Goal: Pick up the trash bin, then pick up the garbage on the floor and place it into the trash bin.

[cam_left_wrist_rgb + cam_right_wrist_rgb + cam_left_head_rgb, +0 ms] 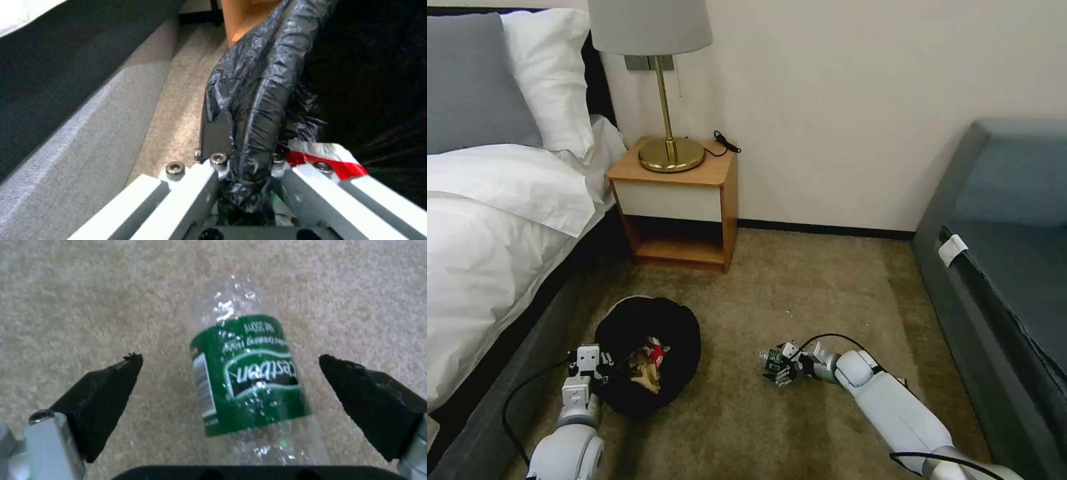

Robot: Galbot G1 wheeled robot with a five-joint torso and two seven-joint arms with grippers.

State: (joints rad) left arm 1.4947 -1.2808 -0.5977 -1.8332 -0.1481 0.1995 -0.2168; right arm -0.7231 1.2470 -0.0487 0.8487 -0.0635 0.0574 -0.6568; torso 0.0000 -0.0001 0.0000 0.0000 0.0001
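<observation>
Right gripper: low over the carpet, jaws spread wide, one black pad each side of the bottle. Pads are apart from the bottle; nothing grasped. The bottle is clear w/ a green label and lies on its side on the carpet, centred between the pads. In the head view the right gripper sits mid-floor w/ the bottle at its tips, approx. between the trash bin and the sofa.

Left gripper: clenched on the rim of the trash bin, pinching the crinkled black bag liner between its fingers. In the head view the left gripper holds the bin's near-left edge, beside the bed. Whether the bin base rests on the carpet or is raised cannot be told from these views.

Bin contents, head view: red packet and crumpled brown paper bag, both inside the liner. Red-and-silver item shows next to one left finger in the left wrist view; prob. the same packet.

Ref. positions: nightstand w/ brass lamp stands against the wall, beyond the bin.
</observation>
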